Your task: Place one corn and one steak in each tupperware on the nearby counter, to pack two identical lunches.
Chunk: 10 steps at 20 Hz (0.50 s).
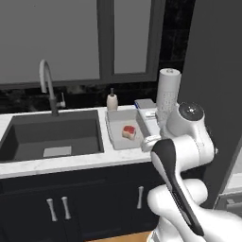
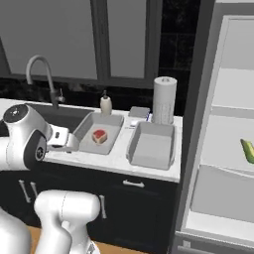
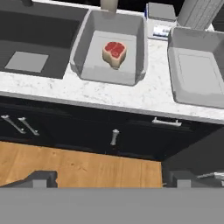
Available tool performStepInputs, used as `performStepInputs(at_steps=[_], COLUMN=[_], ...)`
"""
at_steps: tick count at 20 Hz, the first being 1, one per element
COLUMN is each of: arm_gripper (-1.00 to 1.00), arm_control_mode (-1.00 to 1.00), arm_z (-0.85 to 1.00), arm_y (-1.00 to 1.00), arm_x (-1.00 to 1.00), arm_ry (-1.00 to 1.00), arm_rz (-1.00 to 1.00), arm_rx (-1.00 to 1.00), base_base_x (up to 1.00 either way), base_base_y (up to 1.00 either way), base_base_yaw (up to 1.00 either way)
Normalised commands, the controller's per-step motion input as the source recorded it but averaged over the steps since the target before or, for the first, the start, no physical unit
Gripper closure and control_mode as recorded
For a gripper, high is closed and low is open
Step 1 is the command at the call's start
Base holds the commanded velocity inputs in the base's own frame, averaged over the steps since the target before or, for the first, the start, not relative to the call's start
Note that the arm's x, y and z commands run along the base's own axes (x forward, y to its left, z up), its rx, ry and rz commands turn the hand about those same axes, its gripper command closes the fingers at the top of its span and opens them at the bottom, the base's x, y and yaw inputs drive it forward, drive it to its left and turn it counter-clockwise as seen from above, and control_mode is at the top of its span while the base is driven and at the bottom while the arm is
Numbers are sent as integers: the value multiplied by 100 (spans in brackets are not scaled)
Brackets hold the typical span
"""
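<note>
Two light-grey tupperware tubs stand side by side on the white marbled counter [image 3: 109, 94]. The left tupperware [image 3: 87, 43] holds one red steak [image 3: 114, 52], which is also the steak [image 2: 99, 135] and the steak [image 1: 128, 132] in the base views. Nothing lies in the right tupperware [image 3: 197, 74], seen again as the tupperware [image 2: 151, 145]. One yellow-green corn [image 2: 248, 150] lies on a shelf of the open fridge at the right. My gripper [image 3: 111, 179] hangs open and holds nothing, out in front of the counter edge and facing the tubs.
A dark sink basin [image 1: 52, 134] with a curved faucet [image 1: 46, 82] lies left of the tubs. Behind them stand a soap bottle [image 2: 105, 105], a small grey box [image 3: 161, 11] and a paper towel roll [image 2: 164, 99]. The open fridge [image 2: 223, 149] bounds the right side.
</note>
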Motion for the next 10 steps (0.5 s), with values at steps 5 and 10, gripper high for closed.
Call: performStepInputs(at_steps=[5, 10], arm_gripper=[-100, -100], arm_control_mode=[100, 100], arm_z=[0, 0], arm_y=[0, 0], arm_x=[0, 0], arm_ry=[0, 0], arm_rz=[0, 0], arm_rx=[0, 0], base_base_x=[-98, -54], base_base_y=[-85, -100], base_base_yaw=[-5, -5])
